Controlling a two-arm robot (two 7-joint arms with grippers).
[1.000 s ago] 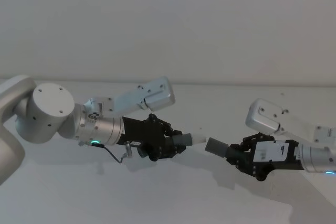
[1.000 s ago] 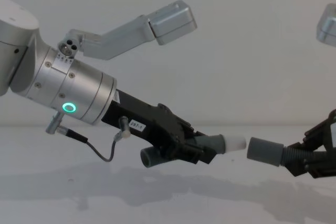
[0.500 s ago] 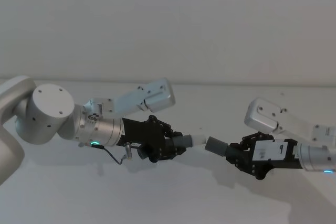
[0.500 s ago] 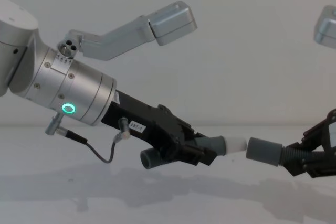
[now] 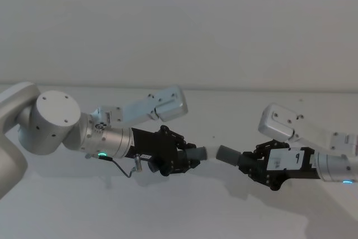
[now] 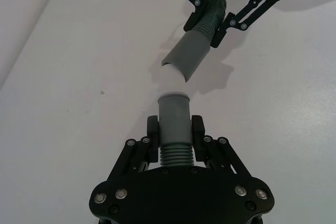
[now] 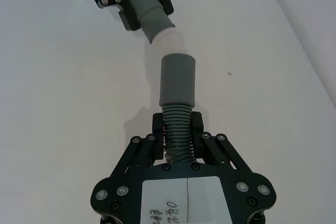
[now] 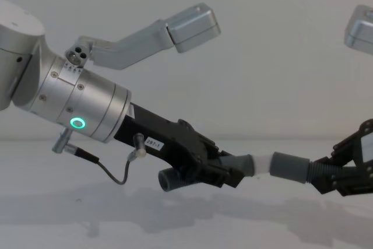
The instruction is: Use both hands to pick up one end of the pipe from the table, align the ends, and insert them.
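Above the middle of the surface [image 5: 184, 211], the left claw [image 5: 187, 154], closed on its pipe piece [image 6: 174, 124], has brought the white tip [image 8: 260, 164] up to the grey cuff [image 8: 288, 167] gripped by the right claw [image 5: 246, 163], so insertion seems to begin.

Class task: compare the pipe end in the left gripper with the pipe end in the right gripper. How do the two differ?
The left gripper holds an end with a pale, narrower tip; the right gripper holds an end that is a plain grey, wider, open cuff. Both are ribbed grey tubing with smooth cuffs, held above the table, facing each other.
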